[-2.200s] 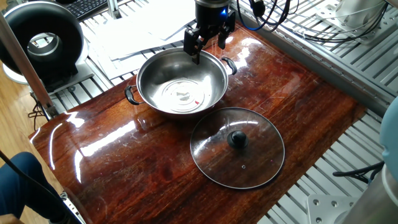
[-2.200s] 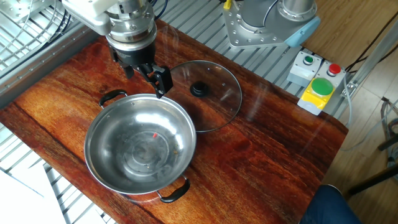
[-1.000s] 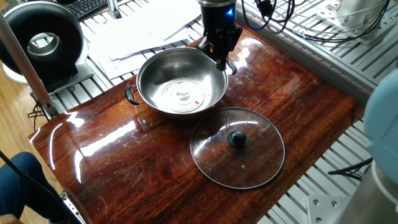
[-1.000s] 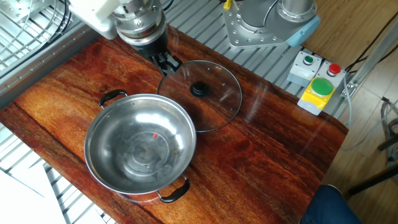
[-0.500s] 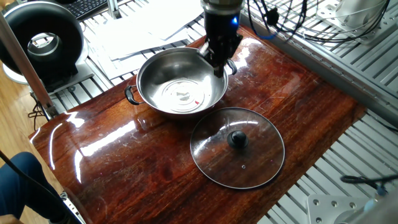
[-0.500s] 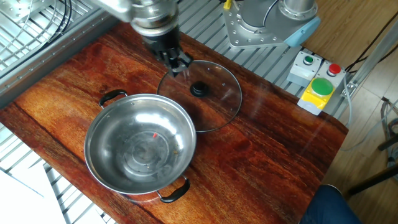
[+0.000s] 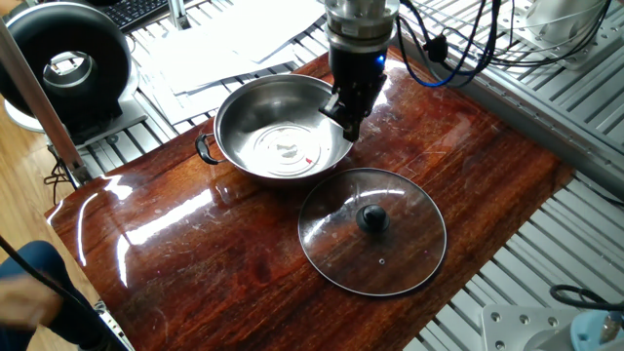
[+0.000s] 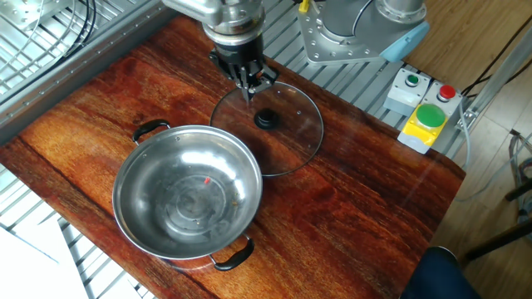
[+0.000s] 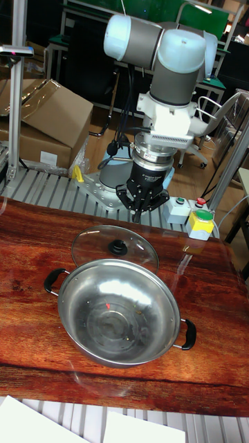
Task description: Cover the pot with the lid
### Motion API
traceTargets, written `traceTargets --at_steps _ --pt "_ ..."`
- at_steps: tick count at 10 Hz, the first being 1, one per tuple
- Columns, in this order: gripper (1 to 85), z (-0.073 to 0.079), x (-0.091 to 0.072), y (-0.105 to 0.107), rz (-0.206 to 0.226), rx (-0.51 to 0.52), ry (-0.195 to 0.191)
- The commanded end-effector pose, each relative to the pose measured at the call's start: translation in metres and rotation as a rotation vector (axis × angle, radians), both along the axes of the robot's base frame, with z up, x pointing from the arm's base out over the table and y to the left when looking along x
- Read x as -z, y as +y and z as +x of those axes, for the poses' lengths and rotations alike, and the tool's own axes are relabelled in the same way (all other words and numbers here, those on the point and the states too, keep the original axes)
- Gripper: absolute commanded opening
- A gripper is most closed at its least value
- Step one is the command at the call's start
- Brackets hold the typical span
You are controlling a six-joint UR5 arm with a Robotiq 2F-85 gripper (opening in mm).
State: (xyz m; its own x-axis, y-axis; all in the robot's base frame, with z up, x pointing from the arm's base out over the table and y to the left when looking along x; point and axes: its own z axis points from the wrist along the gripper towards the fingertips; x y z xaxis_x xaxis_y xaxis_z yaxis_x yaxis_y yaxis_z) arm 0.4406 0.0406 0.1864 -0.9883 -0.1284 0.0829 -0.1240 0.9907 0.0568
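Note:
The shiny steel pot [image 7: 285, 132] [image 8: 187, 193] [image 9: 124, 322] stands uncovered on the wooden table, with a black loop handle on each side. The glass lid [image 7: 402, 255] [image 8: 287, 137] [image 9: 93, 243] lies flat on the table beside it, black knob [image 7: 372, 218] [image 8: 266, 119] up. My gripper [image 7: 351, 125] [image 8: 252, 86] [image 9: 141, 206] points down, closed and holding nothing. It hangs in the air by the pot's rim on the lid's side. In the other fixed view it is over the lid's far edge, just short of the knob.
A box with green and red buttons [image 8: 424, 112] [image 9: 197, 223] sits past the lid, next to the robot base [image 8: 357, 33]. A black round device [image 7: 63, 63] and loose papers [image 7: 224, 49] lie off the table beyond the pot. Cardboard boxes [image 9: 41, 118] stand behind.
My gripper has travelled from above the pot's rim towards the lid, turning about its axis on the way. Pot and lid have not moved.

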Motion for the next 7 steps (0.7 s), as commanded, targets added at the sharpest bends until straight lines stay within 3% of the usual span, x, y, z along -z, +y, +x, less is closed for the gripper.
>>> traceTargets --at_steps 1,3,6,7 --pt "1.3 -0.004 0.001 0.001 0.001 -0.051 -0.01" --pt "1.3 -0.003 0.001 -0.002 -0.008 -0.082 -0.014" --pt "1.3 -0.022 -0.001 0.0 0.004 -0.094 0.059" --pt "1.3 -0.01 0.001 -0.013 -0.045 -0.111 0.017"
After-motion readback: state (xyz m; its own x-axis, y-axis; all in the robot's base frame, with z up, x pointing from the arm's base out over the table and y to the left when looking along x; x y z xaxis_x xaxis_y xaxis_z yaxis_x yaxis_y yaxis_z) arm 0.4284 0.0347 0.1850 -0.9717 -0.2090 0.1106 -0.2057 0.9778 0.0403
